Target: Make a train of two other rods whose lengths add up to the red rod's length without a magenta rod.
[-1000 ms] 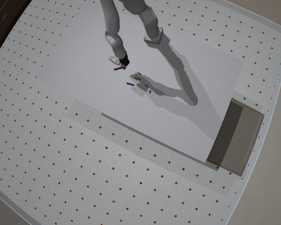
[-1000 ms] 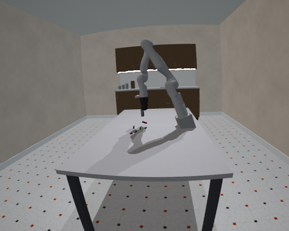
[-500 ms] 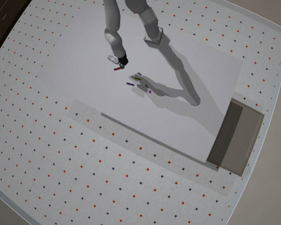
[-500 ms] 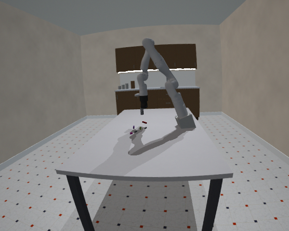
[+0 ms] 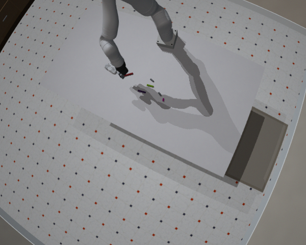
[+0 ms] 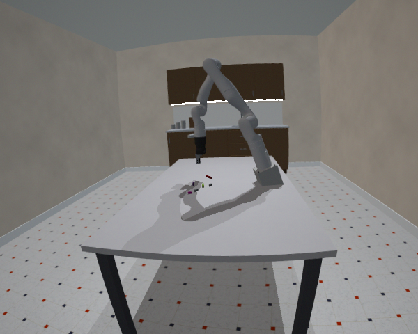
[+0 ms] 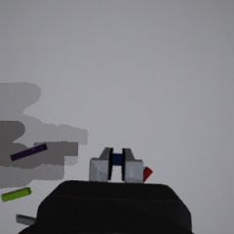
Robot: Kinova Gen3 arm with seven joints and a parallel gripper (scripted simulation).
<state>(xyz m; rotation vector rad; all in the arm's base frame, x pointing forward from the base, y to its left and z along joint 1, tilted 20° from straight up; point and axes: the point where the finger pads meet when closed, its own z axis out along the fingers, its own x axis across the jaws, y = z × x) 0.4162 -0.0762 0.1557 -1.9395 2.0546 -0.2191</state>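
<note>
My gripper (image 7: 117, 159) (image 6: 198, 161) is shut on a small blue rod (image 7: 117, 159) and hangs well above the table. The red rod (image 5: 128, 74) lies flat just beside and below the fingers; in the wrist view only its tip (image 7: 147, 173) shows. The purple rod (image 5: 141, 91) lies in the arm's shadow and shows at the left of the wrist view (image 7: 28, 152). The lime rod (image 5: 150, 85) (image 7: 16, 194) lies near it. Two grey rods (image 5: 152, 80) (image 5: 159, 93) and a magenta rod (image 5: 163, 99) lie further right.
The arm's base (image 5: 167, 43) stands on the far part of the table. A brown box (image 5: 256, 150) sits off the table's right end. The rods form a loose cluster near the table's middle (image 6: 200, 185).
</note>
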